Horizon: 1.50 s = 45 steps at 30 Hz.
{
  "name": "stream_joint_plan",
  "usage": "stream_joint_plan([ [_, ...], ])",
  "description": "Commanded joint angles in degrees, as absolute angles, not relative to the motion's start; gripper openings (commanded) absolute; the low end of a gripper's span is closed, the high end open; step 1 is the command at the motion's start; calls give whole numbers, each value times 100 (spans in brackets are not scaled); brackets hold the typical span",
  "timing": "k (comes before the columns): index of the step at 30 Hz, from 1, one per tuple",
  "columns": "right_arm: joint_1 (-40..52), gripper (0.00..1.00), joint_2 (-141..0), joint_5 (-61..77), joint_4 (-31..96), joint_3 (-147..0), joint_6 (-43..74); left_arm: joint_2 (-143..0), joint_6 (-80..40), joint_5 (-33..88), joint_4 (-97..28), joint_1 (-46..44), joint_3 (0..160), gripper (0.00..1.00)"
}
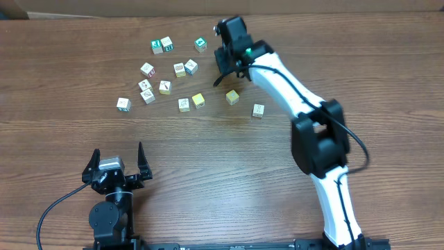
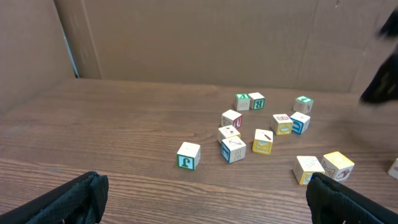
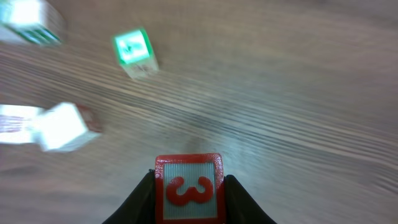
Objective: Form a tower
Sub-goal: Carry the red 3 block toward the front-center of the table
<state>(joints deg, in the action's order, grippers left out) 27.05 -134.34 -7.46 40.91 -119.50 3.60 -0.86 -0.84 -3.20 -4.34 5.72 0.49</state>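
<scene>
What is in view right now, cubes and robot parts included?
loose cubes: fourteen, pale wood with green, blue, red or yellow faces, scattered singly on the far half of the table, none stacked
red 3 cube: one, red border and red numeral on a pale face, gripped between the right end effector's fingers
table: one, brown wood grain, under everything
cardboard wall: one, brown, behind the table's far edge
left end effector: one, black, open, at the near left edge, apart from the cubes
right end effector: one, black, shut on the red 3 cube, by the right side of the cluster
right arm: one, white and black, reaching in from the near right
</scene>
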Motion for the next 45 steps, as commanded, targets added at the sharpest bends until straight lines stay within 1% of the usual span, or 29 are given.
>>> stream_joint_plan([
  [1,2735,23,-12199,-740,4488,-12007,843,-27,45,-314,-423,561,30,100],
  [5,2735,21,-11439,-528,5487,-12007,1518,-27,45,-314,-423,561,30,99],
  [10,2735,21,-10844,89,6471,-12007,1935,-27,45,-314,-423,561,30,100],
  [18,2759,21,-10753,314,7894,-11985,2012,-27,43,-314,-423,561,30,100],
  [22,2919,21,-10757,314,8108,-11725,2405,-27,45,-314,-423,561,30,100],
  [26,3319,20,-10757,311,7876,-11179,2755,-27,45,-314,-423,561,30,100],
  [30,3795,21,-10759,220,7290,-10449,3120,-27,45,-314,-423,561,30,100],
  [35,4346,21,-10759,-596,6184,-9360,3765,-27,45,-314,-423,561,30,100],
  [38,4519,21,-10759,-1092,5496,-8823,3839,-27,45,-314,-423,561,30,100],
  [45,4657,21,-10759,-1422,4112,-7752,3951,-27,45,-314,-423,561,30,100],
])
